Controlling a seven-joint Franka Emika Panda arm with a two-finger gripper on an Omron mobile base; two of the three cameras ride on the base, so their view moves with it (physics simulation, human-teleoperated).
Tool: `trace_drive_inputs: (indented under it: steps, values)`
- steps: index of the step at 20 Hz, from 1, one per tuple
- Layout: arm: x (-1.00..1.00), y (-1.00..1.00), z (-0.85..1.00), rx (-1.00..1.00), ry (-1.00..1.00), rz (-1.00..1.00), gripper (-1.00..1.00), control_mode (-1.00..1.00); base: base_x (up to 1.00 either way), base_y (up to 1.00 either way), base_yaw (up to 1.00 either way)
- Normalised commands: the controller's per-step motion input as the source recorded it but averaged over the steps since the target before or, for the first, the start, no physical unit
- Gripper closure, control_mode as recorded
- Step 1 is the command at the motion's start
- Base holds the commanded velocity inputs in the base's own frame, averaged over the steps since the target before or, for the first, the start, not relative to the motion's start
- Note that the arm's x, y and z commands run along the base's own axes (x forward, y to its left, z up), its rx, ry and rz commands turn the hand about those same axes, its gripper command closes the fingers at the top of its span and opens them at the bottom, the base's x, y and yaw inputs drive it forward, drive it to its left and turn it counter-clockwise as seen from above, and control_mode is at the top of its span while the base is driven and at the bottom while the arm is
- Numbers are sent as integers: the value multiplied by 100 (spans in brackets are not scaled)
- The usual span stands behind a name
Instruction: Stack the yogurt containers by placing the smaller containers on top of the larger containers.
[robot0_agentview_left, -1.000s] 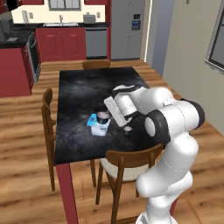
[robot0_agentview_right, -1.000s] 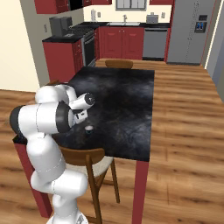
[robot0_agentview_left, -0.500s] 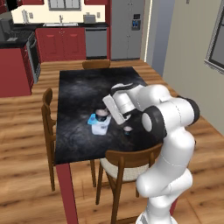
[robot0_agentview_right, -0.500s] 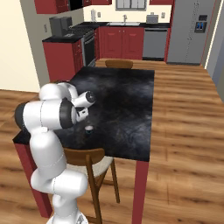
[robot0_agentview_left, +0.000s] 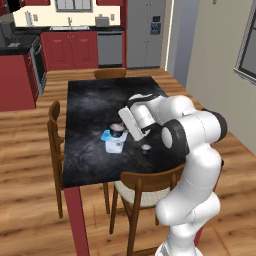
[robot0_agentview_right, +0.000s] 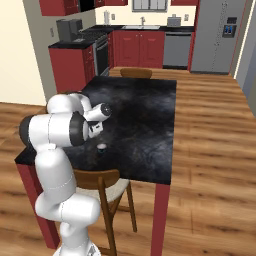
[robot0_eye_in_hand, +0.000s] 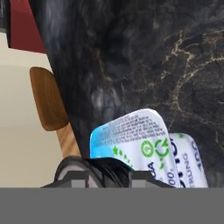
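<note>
Gripper: the two-finger gripper (robot0_eye_in_hand: 106, 174) is closed on a small dark round cup with a pale top (robot0_agentview_left: 118, 128), directly above the tub.
Tub: squarish white plastic tub with light blue foil top (robot0_agentview_left: 114, 140), on the black marble table (robot0_agentview_left: 95, 105).
Second cup: a like small dark cup (robot0_agentview_left: 146, 148) just right of the tub, apart from it.
Chair: wooden chair (robot0_agentview_left: 54, 132) at the table's left edge.

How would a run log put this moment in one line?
gripper: holding small cup | over tub | other cup: on table beside it

cup (robot0_agentview_left: 118, 127) on tub (robot0_agentview_left: 114, 142) | second cup (robot0_agentview_left: 146, 148) right, on table (robot0_agentview_left: 90, 107)
</note>
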Motion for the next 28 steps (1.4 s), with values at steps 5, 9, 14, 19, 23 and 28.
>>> trace_drive_inputs:
  steps: [5,9,14,19,23,28]
  values:
    - [-1,0,-7,0,0,0,-100,-100,0,0,0]
    - [-16,0,0,0,0,0,-100,-100,0,0,0]
    - [-23,-20,11,0,0,0,-100,-100,0,0,0]
    - [-28,-37,22,1,0,0,-100,-100,0,0,0]
    - [-18,-30,26,0,2,0,-100,-100,0,0,0]
    - [-25,-32,28,0,9,0,-100,-100,0,0,0]
